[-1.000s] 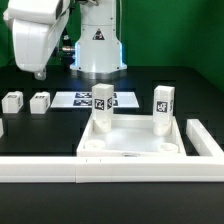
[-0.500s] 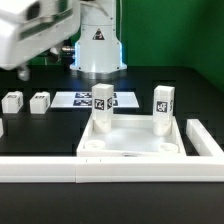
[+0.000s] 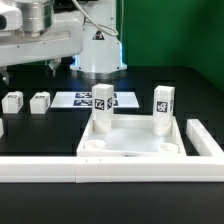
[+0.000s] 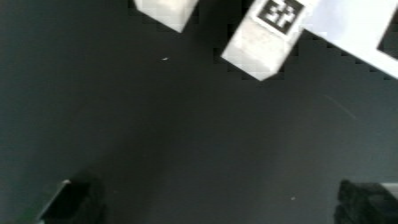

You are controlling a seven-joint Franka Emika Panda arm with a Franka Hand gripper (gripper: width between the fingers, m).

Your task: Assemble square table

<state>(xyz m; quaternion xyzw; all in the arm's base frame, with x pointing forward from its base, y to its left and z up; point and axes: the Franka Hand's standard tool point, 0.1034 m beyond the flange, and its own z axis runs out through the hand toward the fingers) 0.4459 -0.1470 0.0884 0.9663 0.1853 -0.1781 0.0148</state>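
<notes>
The white square slab (image 3: 132, 147) lies at the front middle of the exterior view. Two tagged legs (image 3: 102, 108) (image 3: 163, 110) stand upright on its far corners. Two loose white legs (image 3: 12, 101) (image 3: 40, 102) lie on the black table at the exterior view's left. My gripper (image 3: 27, 70) hangs high above those loose legs, open and empty. In the wrist view its dark fingertips (image 4: 68, 198) stand wide apart over bare black table, with a tagged leg (image 4: 270, 36) and another leg (image 4: 169, 11) beyond them.
A long white rail (image 3: 60, 170) runs along the front, with a side arm (image 3: 206, 140) at the exterior view's right of the slab. The marker board (image 3: 78, 100) lies flat behind the slab. The robot base (image 3: 98, 45) stands at the back. Another white piece (image 3: 1, 127) shows at the left edge.
The arm has swung toward the exterior view's left and turned, so the hand now hangs above the loose legs. The slab and legs have not moved.
</notes>
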